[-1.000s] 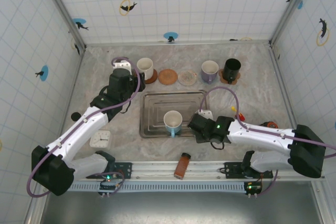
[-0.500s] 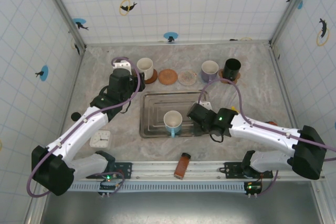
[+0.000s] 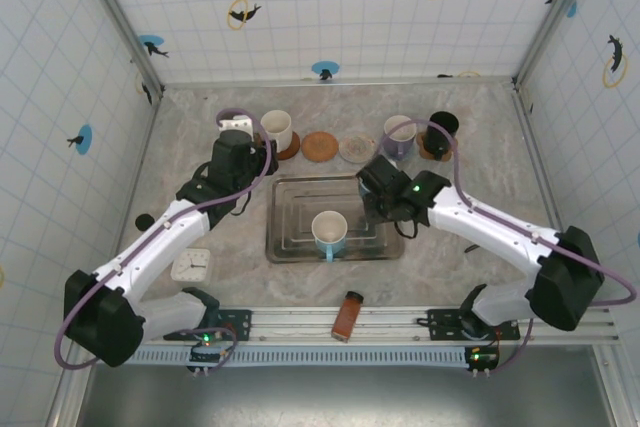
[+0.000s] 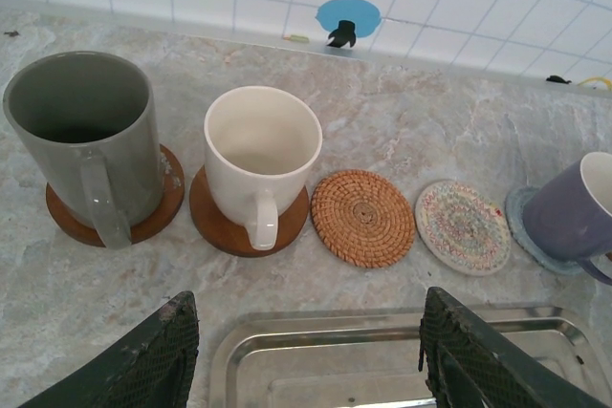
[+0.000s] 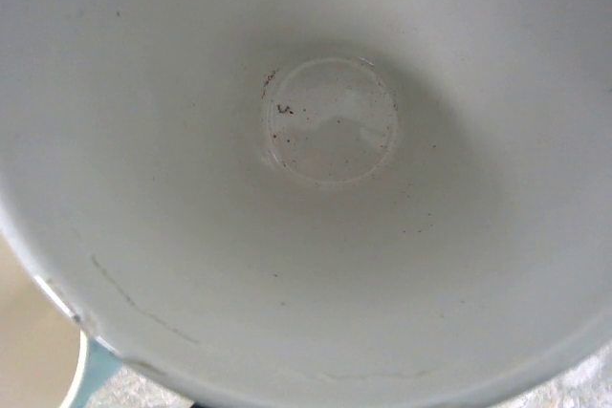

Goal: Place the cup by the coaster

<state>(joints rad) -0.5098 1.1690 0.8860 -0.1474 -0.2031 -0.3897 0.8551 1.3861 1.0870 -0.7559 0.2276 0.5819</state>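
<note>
A cup fills the right wrist view from above, its white inside and round bottom very close. My right gripper hangs over the far right of the steel tray, shut on that cup; its fingers are hidden. A second cup, blue outside, stands in the tray. Two bare coasters lie behind the tray: a woven brown coaster and a pale patterned coaster. My left gripper stands open over the tray's far left edge, holding nothing.
A grey mug and a white mug stand on wooden coasters at the left of the row. A purple mug and a black mug stand at its right. A white clock lies front left, a brown block on the rail.
My right gripper has swung from the tray's near right corner toward the back, up near the purple mug. The left arm and the blue cup in the tray have stayed put.
</note>
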